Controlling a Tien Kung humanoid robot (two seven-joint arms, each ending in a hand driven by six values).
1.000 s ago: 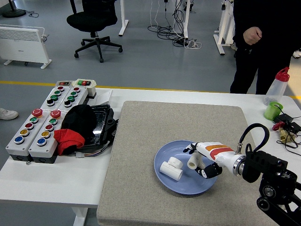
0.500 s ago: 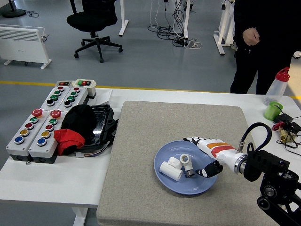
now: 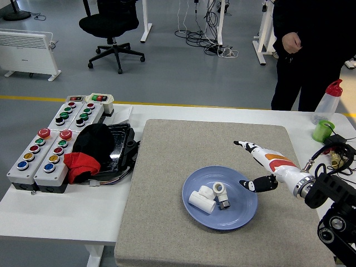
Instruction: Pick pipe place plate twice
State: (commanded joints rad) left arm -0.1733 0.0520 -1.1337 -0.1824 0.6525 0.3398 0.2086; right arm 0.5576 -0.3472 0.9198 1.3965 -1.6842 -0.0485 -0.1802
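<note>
You have two white pipe fittings, a larger one [image 3: 202,199] and a smaller one [image 3: 220,193], both lying touching on one blue plate [image 3: 243,214] near the front edge of one grey mat [image 3: 183,150]. At the table's left edge you can count six button boxes [image 3: 34,161] [image 3: 58,159] [image 3: 65,115] [image 3: 87,114]. At the right edge you have one green cup [image 3: 322,131] and one clear bottle with a red cap [image 3: 327,100].
</note>
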